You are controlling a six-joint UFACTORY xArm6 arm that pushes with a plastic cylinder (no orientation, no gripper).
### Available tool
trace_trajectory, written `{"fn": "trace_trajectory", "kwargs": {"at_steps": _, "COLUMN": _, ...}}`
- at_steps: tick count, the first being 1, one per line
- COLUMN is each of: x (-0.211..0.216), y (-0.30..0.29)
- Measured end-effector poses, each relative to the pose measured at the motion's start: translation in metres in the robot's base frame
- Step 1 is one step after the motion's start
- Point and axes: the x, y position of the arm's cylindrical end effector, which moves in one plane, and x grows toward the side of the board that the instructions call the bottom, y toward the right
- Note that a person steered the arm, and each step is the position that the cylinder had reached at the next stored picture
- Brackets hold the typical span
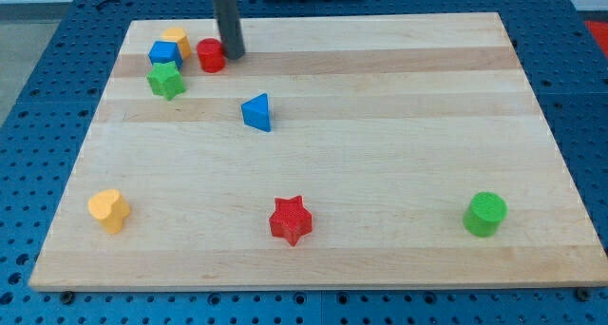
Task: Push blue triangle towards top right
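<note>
Tip: my tip (234, 54) rests on the tabletop (380, 154) near the view's top left, touching or just beside the right side of the red cylinder (211, 55); I cannot tell which.
Jaws: I carry none, only a straight dark rod, so nothing opens, closes or grips.
Blue triangle: the blue triangle (256, 112) lies below my tip and slightly toward the view's right, apart from it, left of the board's centre, with bare wood all round.
Cluster: the blue cube (164, 54), the orange block (176, 40) behind it and the green star (165, 80) below it sit close together at the view's top left; the red cylinder stands just to the right of the cube.
Orange block shape: partly hidden by the cube, so I cannot make it out.
Red star: the red star (291, 219) lies near the view's bottom edge, about mid-width, well apart from the triangle.
Yellow heart: the yellow heart (109, 210) sits at the view's bottom left.
Green cylinder: the green cylinder (485, 214) stands at the view's bottom right, far from everything else.
Surround: a blue perforated surface (38, 97) frames the wooden board.
</note>
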Motion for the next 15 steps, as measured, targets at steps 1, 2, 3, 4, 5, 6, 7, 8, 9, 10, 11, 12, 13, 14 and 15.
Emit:
{"fn": "trace_trajectory", "kwargs": {"at_steps": 1, "x": 0.002, "y": 0.009}}
{"fn": "trace_trajectory", "kwargs": {"at_steps": 2, "x": 0.002, "y": 0.009}}
{"fn": "trace_trajectory", "kwargs": {"at_steps": 3, "x": 0.003, "y": 0.004}}
{"fn": "trace_trajectory", "kwargs": {"at_steps": 4, "x": 0.034, "y": -0.004}}
{"fn": "trace_trajectory", "kwargs": {"at_steps": 5, "x": 0.058, "y": 0.003}}
{"fn": "trace_trajectory", "kwargs": {"at_steps": 6, "x": 0.11, "y": 0.004}}
{"fn": "trace_trajectory", "kwargs": {"at_steps": 7, "x": 0.154, "y": 0.027}}
{"fn": "trace_trajectory", "kwargs": {"at_steps": 8, "x": 0.127, "y": 0.081}}
{"fn": "trace_trajectory", "kwargs": {"at_steps": 9, "x": 0.082, "y": 0.106}}
{"fn": "trace_trajectory", "kwargs": {"at_steps": 10, "x": 0.068, "y": 0.109}}
{"fn": "trace_trajectory", "kwargs": {"at_steps": 11, "x": 0.066, "y": 0.093}}
{"fn": "trace_trajectory", "kwargs": {"at_steps": 12, "x": 0.064, "y": 0.073}}
{"fn": "trace_trajectory", "kwargs": {"at_steps": 13, "x": 0.069, "y": 0.056}}
{"fn": "trace_trajectory", "kwargs": {"at_steps": 14, "x": 0.068, "y": 0.065}}
{"fn": "trace_trajectory", "kwargs": {"at_steps": 15, "x": 0.06, "y": 0.066}}
